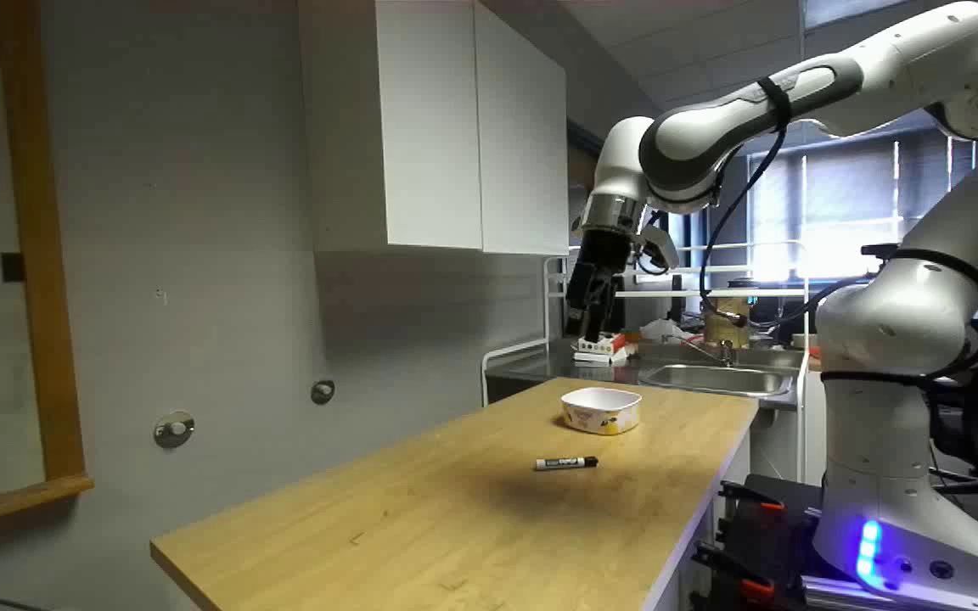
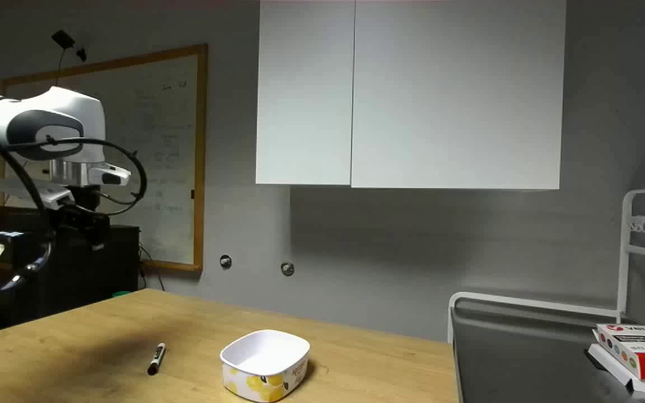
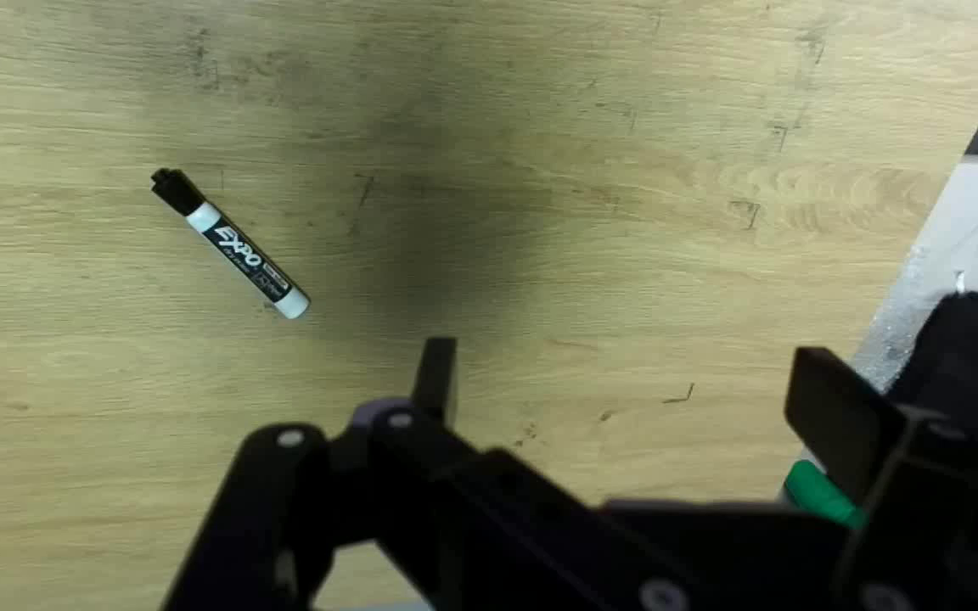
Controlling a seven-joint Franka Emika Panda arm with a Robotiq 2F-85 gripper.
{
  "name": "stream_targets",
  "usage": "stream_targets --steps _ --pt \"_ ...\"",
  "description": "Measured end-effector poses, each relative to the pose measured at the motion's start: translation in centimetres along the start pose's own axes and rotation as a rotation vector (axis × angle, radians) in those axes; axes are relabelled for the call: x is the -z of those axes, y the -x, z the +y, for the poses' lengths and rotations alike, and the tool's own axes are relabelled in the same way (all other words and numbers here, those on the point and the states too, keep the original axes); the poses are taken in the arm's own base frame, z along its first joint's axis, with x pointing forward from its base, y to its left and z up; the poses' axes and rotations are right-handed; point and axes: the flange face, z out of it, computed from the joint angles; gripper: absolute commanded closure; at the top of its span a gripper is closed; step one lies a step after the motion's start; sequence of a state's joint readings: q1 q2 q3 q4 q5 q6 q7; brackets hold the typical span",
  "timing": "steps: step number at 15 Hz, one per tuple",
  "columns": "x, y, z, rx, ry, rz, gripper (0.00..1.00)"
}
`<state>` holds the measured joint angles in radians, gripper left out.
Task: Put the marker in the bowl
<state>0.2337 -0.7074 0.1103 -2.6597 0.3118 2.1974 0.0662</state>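
The marker is a white Expo pen with a black cap and black label. It lies flat on the wooden table, at upper left in the wrist view, and shows in both exterior views. The bowl is white inside, squarish with rounded corners, with yellow lemon print outside. It stands upright near the marker, apart from it, also in an exterior view; it is out of the wrist view. My gripper is open and empty, high above the table. The marker is off to the left of its fingers.
The wooden table meets a wall with a white cabinet overhead. A dark counter with a sink, a white rack and a red-white box lies beyond the bowl. A green object shows by the right finger.
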Motion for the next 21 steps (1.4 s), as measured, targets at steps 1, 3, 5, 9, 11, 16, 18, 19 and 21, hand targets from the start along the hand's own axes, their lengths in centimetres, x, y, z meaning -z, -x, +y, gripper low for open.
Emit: stream_targets --steps 1,3,5,9,11,16,18,19,21 --pt "0.0 0.0 0.0 0.0 0.0 0.0 0.0" --pt "0.0 0.0 0.0 0.0 0.0 0.0 0.0" --pt "0.0 0.0 0.0 0.0 0.0 0.0 0.0" --pt "0.0 0.0 0.0 0.0 0.0 0.0 0.0" --pt "0.0 0.0 0.0 0.0 0.0 0.0 0.0" --pt "0.1 -0.3 1.4 0.003 0.028 -0.004 0.0" --pt "0.1 -0.7 3.7 -0.004 0.055 -0.014 0.0" --pt "0.0 -0.9 5.0 -0.004 0.067 -0.022 0.0" --pt "-0.2 -1.2 7.8 0.011 0.089 -0.039 0.0"
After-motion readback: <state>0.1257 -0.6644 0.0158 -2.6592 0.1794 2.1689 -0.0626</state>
